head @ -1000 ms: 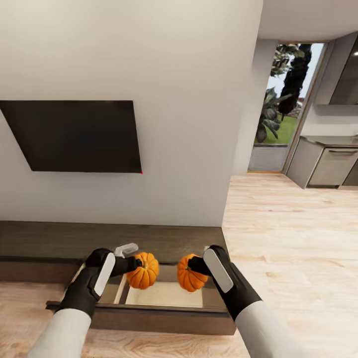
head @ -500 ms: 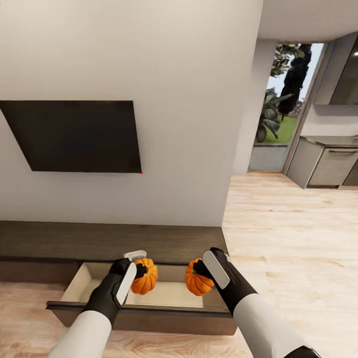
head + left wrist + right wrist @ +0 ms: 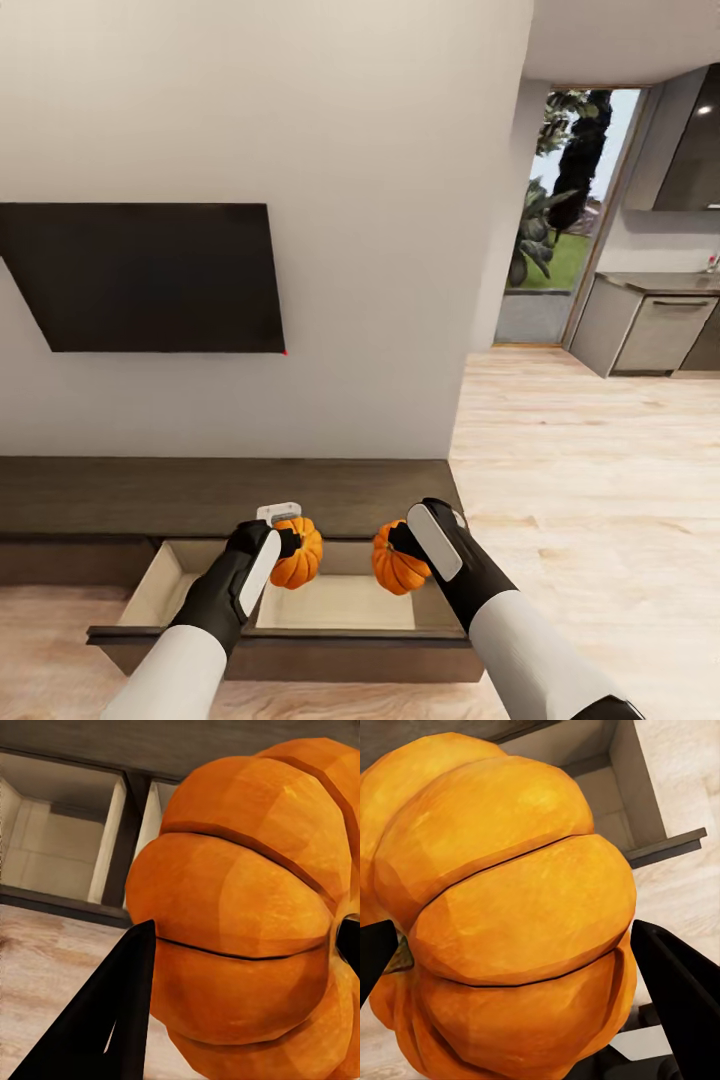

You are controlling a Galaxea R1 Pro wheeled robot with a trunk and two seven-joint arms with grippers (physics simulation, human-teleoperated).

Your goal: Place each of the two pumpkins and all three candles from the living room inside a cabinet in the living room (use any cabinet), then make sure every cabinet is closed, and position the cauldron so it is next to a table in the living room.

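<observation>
Grippers are clamping round ribbed orange pumpkins: left gripper holding one pumpkin, right gripper the other pumpkin, both hanging over the open drawer of the long dark-brown wooden cabinet.

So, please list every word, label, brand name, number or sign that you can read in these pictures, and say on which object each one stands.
There is no readable text in these pictures.
The dark wall screen is blank, with only a tiny red dot at its lower corner.
The two pumpkins, the open cabinet drawer and both grippers, left and right, carry no lettering.
</observation>
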